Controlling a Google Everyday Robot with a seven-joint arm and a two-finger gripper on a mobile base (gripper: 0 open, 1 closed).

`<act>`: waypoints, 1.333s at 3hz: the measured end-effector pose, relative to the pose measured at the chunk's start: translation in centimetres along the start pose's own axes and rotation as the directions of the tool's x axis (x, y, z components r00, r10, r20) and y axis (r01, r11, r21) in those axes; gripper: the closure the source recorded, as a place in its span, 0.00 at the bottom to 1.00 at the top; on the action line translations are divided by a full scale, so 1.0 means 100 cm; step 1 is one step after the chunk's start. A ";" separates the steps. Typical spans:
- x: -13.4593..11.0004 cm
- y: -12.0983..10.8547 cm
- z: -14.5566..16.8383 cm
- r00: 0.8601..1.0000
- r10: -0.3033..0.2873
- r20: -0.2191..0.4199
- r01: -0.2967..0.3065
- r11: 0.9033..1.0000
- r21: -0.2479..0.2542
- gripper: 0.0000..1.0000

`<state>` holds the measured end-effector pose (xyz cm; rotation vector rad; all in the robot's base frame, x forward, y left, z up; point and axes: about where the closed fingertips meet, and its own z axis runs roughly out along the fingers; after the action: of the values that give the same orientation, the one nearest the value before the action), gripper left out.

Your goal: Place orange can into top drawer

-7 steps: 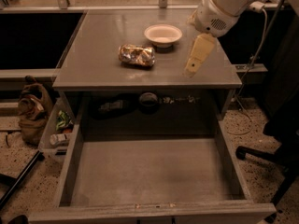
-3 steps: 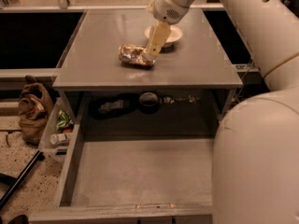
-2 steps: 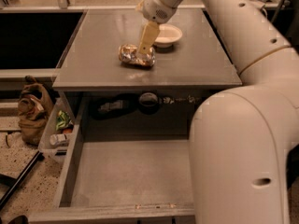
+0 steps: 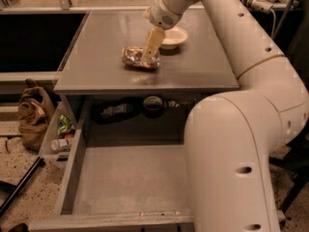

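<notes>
The orange can (image 4: 135,57) lies on its side on the grey cabinet top (image 4: 96,52), left of centre; it is shiny, dented and gold-orange. My gripper (image 4: 148,57) reaches down from the upper right and sits at the can's right end, just over it. The top drawer (image 4: 128,180) is pulled open below the cabinet top, with a flat grey bottom and nothing in it. My large white arm (image 4: 231,144) hides the drawer's right side.
A white bowl (image 4: 175,36) stands on the top just right of the gripper. Dark items lie on a shelf (image 4: 116,111) under the top. A brown bag (image 4: 34,115) and a bin of clutter (image 4: 62,137) sit on the floor at the left.
My gripper has moved left from beside the bowl and come down to just over the can's right end. The arm has swung in and now covers the right of the view. The can has not moved.
</notes>
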<state>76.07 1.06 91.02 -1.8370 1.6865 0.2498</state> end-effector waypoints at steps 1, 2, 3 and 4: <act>0.012 -0.001 0.005 1.000 0.030 0.009 -0.030 0.999 -0.009 0.00; 0.020 0.000 0.014 0.998 0.054 0.008 -0.054 0.998 -0.029 0.00; 0.026 0.003 0.026 0.997 0.072 0.004 -0.072 0.996 -0.059 0.00; 0.029 0.006 0.035 0.997 0.077 -0.008 -0.078 0.994 -0.081 0.00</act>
<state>76.92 0.57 86.50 -1.8337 1.7772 0.3510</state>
